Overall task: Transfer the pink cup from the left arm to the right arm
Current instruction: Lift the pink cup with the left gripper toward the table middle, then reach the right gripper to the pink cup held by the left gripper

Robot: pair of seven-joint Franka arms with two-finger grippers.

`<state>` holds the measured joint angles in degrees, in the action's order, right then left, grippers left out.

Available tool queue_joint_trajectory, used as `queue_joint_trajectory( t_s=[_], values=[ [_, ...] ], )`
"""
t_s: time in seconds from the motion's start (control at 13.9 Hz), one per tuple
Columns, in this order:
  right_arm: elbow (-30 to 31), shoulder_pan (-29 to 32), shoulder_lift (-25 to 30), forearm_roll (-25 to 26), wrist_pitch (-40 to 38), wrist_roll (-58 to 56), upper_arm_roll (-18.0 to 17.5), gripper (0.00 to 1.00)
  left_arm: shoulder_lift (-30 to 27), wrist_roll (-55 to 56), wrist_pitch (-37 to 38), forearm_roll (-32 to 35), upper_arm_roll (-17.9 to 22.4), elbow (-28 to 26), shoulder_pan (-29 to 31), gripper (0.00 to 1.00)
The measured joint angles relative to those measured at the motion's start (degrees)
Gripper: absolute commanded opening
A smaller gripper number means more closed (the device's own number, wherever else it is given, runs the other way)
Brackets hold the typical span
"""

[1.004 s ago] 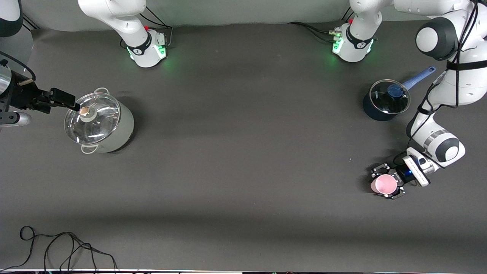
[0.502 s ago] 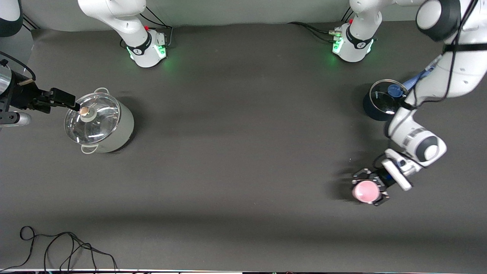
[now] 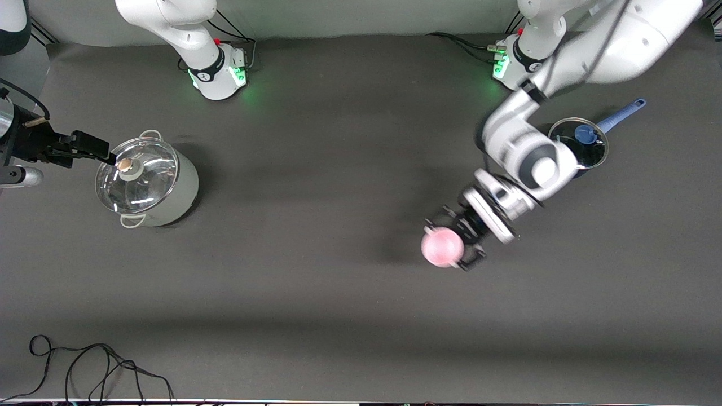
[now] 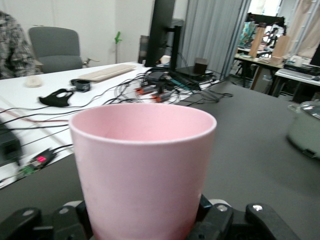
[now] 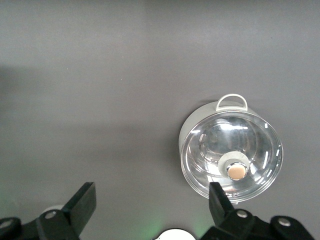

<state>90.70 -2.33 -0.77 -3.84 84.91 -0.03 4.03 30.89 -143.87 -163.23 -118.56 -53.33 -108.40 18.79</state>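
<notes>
The left gripper (image 3: 458,241) grips the small pale-pink plastic cup (image 3: 442,247) above mid-table. The right gripper (image 3: 93,151) waits open over the lidded steel pot (image 3: 148,181). Risk: a misaligned handover drops the cup.

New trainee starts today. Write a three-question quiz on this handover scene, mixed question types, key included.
1. True or false: the left gripper is shut on the pink cup.
2. The right gripper hovers over: A) the blue saucepan B) the grey pot C) the cable
3. Fill in: the right gripper's jaws are ____.

Key: 1 true; 2 B; 3 open.
</notes>
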Motion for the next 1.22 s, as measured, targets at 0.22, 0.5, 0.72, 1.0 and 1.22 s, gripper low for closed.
queue_joint_trajectory(
  t_s=[0.22, 0.5, 0.72, 1.0, 1.22],
  values=[
    [0.0, 0.1, 0.0, -1.2, -0.5, 5.9, 1.8, 0.99, -3.0, 0.0, -4.7, -3.6, -8.5, 0.0, -0.4, 0.43],
    [-0.1, -0.1, 0.0, -6.0, -2.7, 21.8, 2.3, 0.99, -4.3, 2.6, -12.4, -5.0, -12.0, 3.4, -6.2, 0.44],
    [-0.2, -0.4, 0.0, -13.9, -2.7, 39.2, 1.2, 0.99, -4.3, 4.3, -15.5, -5.0, -11.9, 6.2, -9.2, 0.44],
    [-3.1, -3.4, -0.4, -21.5, -2.6, 60.8, -0.4, 0.99, -4.2, 4.4, -15.7, -5.1, -11.3, 6.3, -9.2, 0.44],
    [-7.9, -9.2, -2.7, -24.4, -1.6, 74.2, -0.8, 0.99, -4.2, 4.4, -15.7, -5.1, -11.3, 6.3, -9.2, 0.44]
  ],
)
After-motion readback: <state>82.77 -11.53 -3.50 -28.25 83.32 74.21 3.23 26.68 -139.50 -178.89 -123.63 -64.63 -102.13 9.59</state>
